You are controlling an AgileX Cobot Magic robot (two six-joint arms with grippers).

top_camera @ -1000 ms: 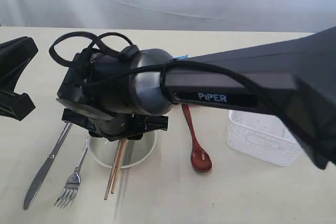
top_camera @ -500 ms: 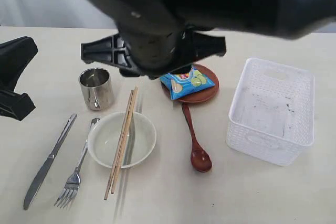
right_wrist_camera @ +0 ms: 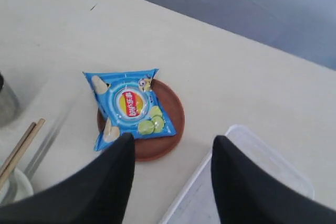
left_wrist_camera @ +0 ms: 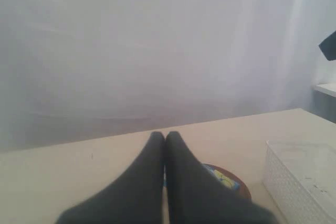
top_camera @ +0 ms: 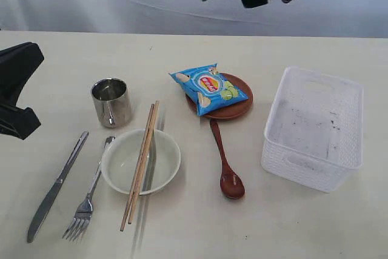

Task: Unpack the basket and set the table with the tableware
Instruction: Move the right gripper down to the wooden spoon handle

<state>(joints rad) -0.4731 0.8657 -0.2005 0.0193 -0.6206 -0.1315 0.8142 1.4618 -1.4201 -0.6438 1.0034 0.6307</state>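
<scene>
On the table (top_camera: 200,235), left to right in the exterior view: steel knife (top_camera: 54,189), fork (top_camera: 85,205), white bowl (top_camera: 118,165) with two chopsticks (top_camera: 140,161) laid across its rim, dark wooden spoon (top_camera: 225,165), and white perforated basket (top_camera: 300,167), upright and well apart from the spoon. Beyond the bowl stands the steel cup (top_camera: 111,102). A blue crisp packet (top_camera: 203,85) rests on the brown plate (top_camera: 234,110). My left pincer (left_wrist_camera: 165,137) is pressed together, gripping nothing. My right pincer (right_wrist_camera: 173,141), high above plate and basket, stands spread, holding nothing.
</scene>
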